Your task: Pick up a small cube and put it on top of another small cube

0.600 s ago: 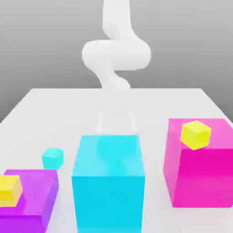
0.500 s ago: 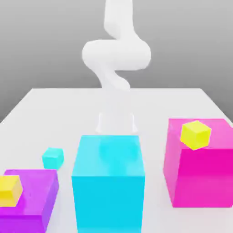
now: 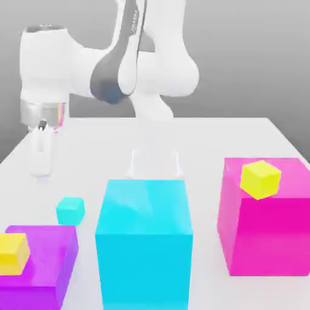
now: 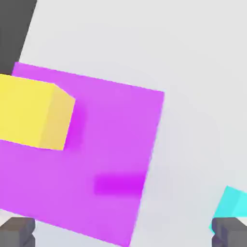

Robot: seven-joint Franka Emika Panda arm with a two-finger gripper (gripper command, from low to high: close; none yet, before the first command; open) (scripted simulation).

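With fingers spread wide and empty, the gripper (image 3: 41, 175) hangs at eleven o'clock of the small cyan cube (image 3: 70, 209), which sits on the table (image 3: 242, 136) beside the purple block (image 3: 51, 251) carrying a yellow cube (image 3: 12, 253).

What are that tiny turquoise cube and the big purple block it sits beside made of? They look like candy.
Both are simulator renders, so material is a guess. The small cyan cube looks like smooth matte plastic: flat even colour, sharp edges, no grain. The large purple block seems glossier, perhaps polished plastic: in the hand view its top carries a soft darker smudge, maybe a reflection or a shadow.
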